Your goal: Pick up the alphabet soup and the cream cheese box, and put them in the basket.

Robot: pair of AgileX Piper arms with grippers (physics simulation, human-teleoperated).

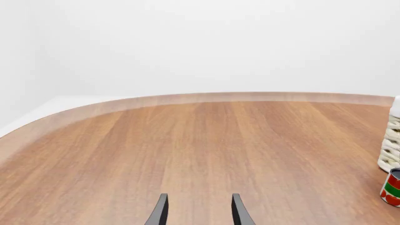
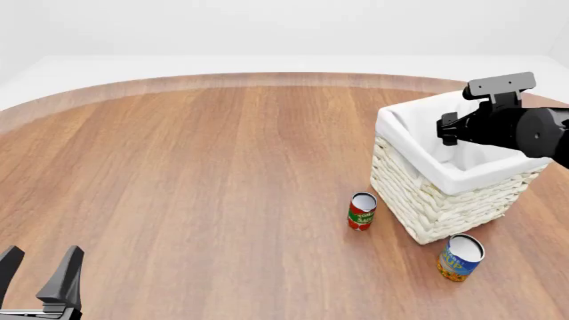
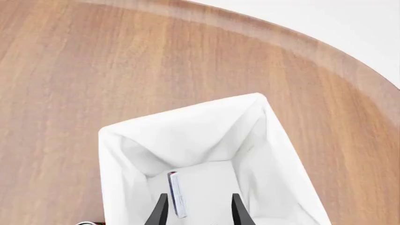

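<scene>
The basket (image 2: 418,200) stands at the table's right side. My right arm (image 2: 502,127) hovers over it. In the right wrist view the right gripper (image 3: 199,197) is open above the basket's white liner (image 3: 187,115). The cream cheese box (image 3: 178,194) stands on edge on the basket floor, free of the fingers. The alphabet soup (image 2: 460,257) stands upright on the table just in front of the basket. My left gripper (image 2: 44,252) is open and holds nothing, low at the near left, far from the soup.
A red-and-green can (image 2: 361,211) stands upright just left of the basket's near corner. The left wrist view shows this can (image 1: 392,187) and a strip of the basket wall (image 1: 390,145). The table's curved far edge (image 2: 266,77) runs behind everything.
</scene>
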